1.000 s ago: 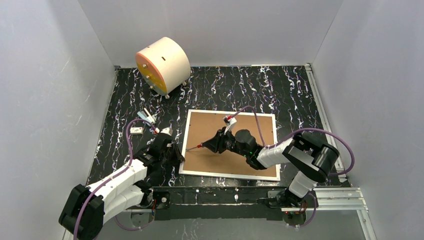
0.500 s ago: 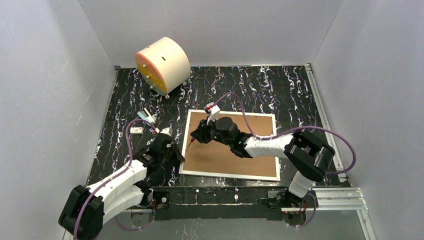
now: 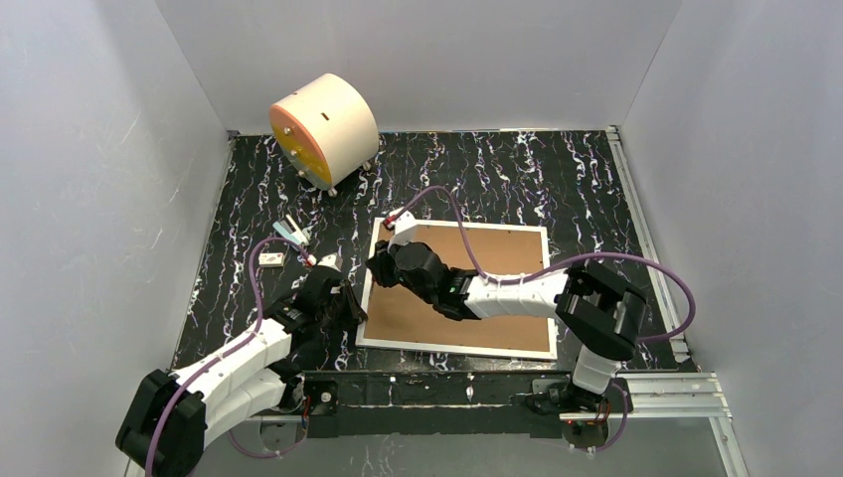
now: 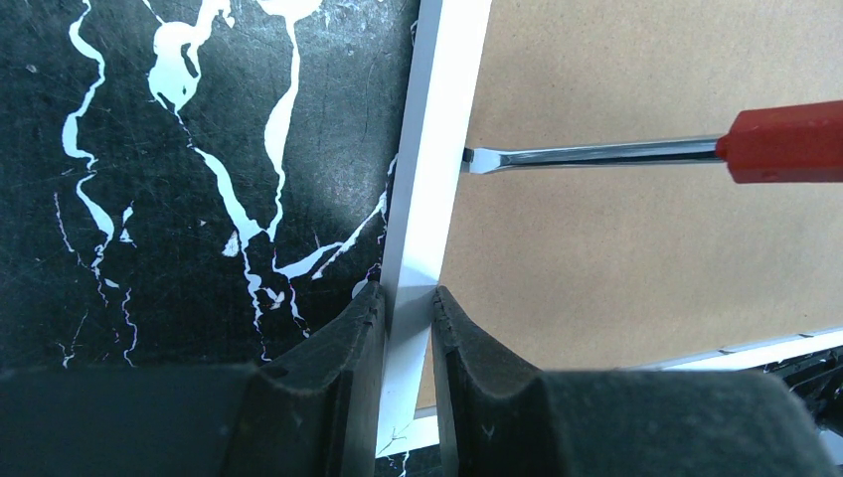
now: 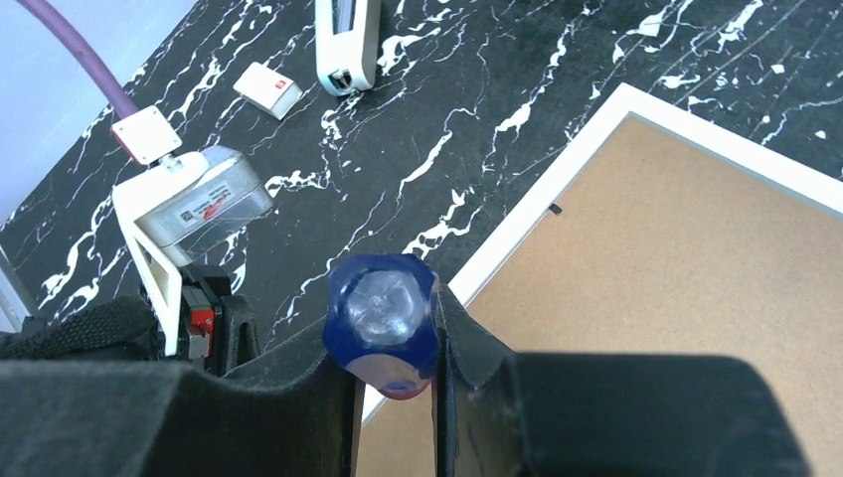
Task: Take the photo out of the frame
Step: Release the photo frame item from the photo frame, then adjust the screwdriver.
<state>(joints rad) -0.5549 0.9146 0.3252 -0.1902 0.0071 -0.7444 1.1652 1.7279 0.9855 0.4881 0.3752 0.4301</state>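
Note:
The frame (image 3: 457,347) lies face down on the black marbled table, its brown back panel (image 3: 497,263) up. The photo is hidden under the panel. My left gripper (image 3: 350,303) is shut on the frame's white left rim (image 4: 432,179), near the near-left corner, one finger on each side (image 4: 408,298). My right gripper (image 3: 383,266) is shut on a screwdriver with a blue-and-red handle (image 5: 383,323). The screwdriver's flat blade (image 4: 596,155) lies across the panel, its tip at a small black tab on the inner side of the left rim.
A cream cylinder with an orange face (image 3: 320,129) stands at the far left. A small white block (image 3: 270,259) and a white tool (image 3: 291,231) lie left of the frame. White walls enclose the table; a metal rail (image 3: 646,248) runs along the right.
My right arm has shifted a little left across the back panel, keeping the screwdriver's tip near the frame's left rim. The left gripper has stayed on the rim.

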